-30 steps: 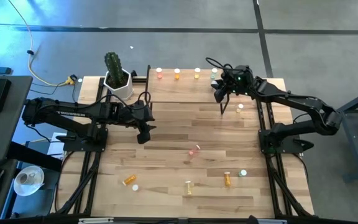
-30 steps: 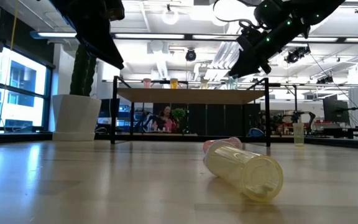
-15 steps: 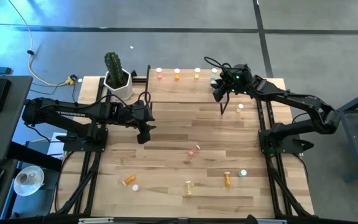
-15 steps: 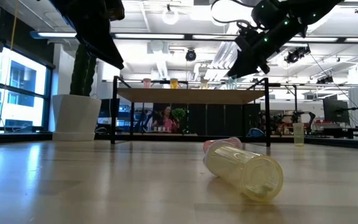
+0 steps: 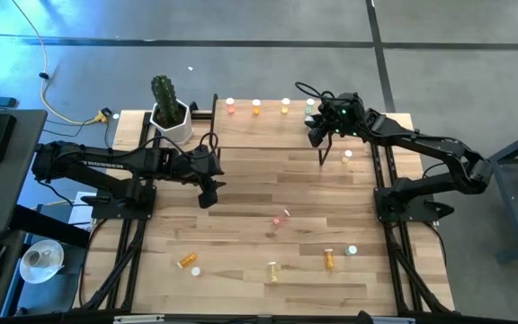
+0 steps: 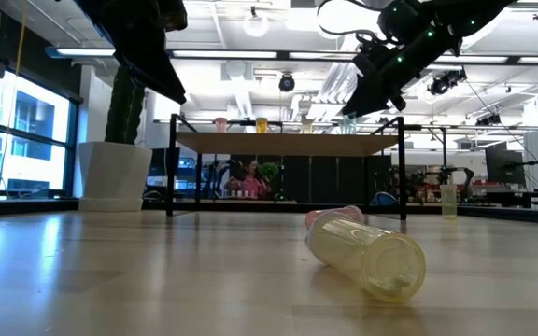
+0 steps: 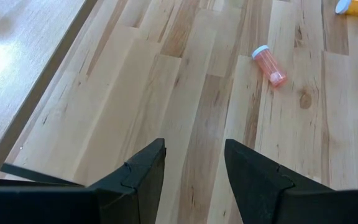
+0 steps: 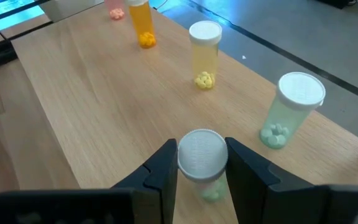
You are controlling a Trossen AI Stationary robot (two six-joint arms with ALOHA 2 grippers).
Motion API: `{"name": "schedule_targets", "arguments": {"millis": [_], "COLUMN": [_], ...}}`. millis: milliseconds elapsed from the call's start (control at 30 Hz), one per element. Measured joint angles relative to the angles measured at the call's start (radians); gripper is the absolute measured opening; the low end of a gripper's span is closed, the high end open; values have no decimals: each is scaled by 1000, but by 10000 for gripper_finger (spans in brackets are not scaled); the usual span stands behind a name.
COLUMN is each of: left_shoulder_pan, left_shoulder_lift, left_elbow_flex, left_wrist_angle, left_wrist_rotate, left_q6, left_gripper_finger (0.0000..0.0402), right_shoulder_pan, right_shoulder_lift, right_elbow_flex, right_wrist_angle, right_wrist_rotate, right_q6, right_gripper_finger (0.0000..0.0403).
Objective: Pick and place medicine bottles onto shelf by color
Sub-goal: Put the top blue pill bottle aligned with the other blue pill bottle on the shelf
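The shelf stands at the table's far side. A pink, an orange, a yellow and a pale green bottle stand upright in a row on it. My right gripper is over the shelf's right part, shut on another pale green bottle. My left gripper is open and empty above the table left of the middle. A pink bottle lies on its side ahead of it. My right gripper pinches the pale green bottle between its two fingers, which lie on opposite sides of its upper part just under the white cap. The fingers come from above, slanting down. The bottle is upright. I cannot tell whether its bottom touches the shelf.
Loose bottles lie on the table's near half: pink, orange, yellow, orange, green. One stands right of the shelf. A white cactus pot stands left of the shelf.
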Motion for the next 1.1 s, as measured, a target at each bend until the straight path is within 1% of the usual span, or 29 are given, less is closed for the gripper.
{"name": "schedule_targets", "arguments": {"millis": [133,267,367,733,967,1100], "left_shoulder_pan": [0,0,0,0,0,0], "left_shoulder_lift": [0,0,0,0,0,0], "left_elbow_flex": [0,0,0,0,0,0], "left_wrist_angle": [0,0,0,-22,-32,-59], "left_wrist_rotate": [0,0,0,0,1,25], "left_q6": [0,0,0,-3,-28,-68], "left_gripper_finger": [159,159,159,159,159,159], "right_shoulder_pan": [0,0,0,0,1,1], "right_shoulder_lift": [0,5,2,-8,-68,-108], "right_elbow_flex": [0,-7,-6,-5,-4,-4], "right_wrist_angle": [-1,-31,-12,-9,-35,-63], "right_wrist_rotate": [2,28,29,29,29,11], "right_q6": [0,0,0,-7,-5,14], "right_gripper_finger": [119,144,155,158,158,158]}}
